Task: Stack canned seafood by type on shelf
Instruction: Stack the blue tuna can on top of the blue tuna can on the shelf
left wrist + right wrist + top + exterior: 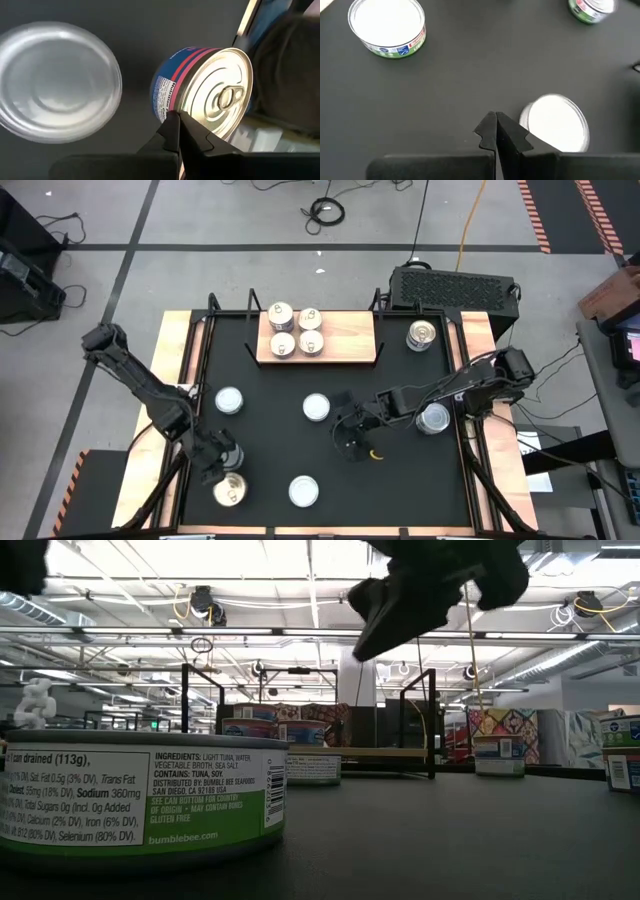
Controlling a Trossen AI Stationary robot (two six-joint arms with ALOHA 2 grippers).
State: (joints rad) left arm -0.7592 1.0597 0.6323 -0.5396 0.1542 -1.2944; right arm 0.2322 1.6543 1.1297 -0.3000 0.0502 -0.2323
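- Left gripper (178, 131): fingers (170, 132) clenched together, grasping nothing. Tips sit just beside a blue-and-pink-labelled tin (207, 87) with a pull-tab lid.
- High view puts the left gripper (222, 457) at the near-left of the tabletop (270, 395), just above that gold-lidded tin (229, 491).
- A second, plain-topped tin (55, 82) lies near the same gripper; in the high view it is this one (229, 401).
- Right gripper (496, 131): fingers (512, 135) also pressed shut, empty, hovering over bare tabletop mid-table (352, 442).
- White-topped tin (554, 124) just beside the right gripper's tips, apart from them.
- High view: one plain tin mid-table (316, 407), one at near centre (303, 491), one under the right arm (433, 418).
- Shelf (345, 335) sits at the far edge, centre. Four printed-top tins (296, 330) grouped on its left half, touching or nearly so; right half bare.
- One gold-lidded tin (422, 335) on the tabletop right of the shelf, well apart from the arms.
- Low view: a green-and-white-labelled tin (140, 795) fills the near left; shelf (380, 752) with tins on it further back.
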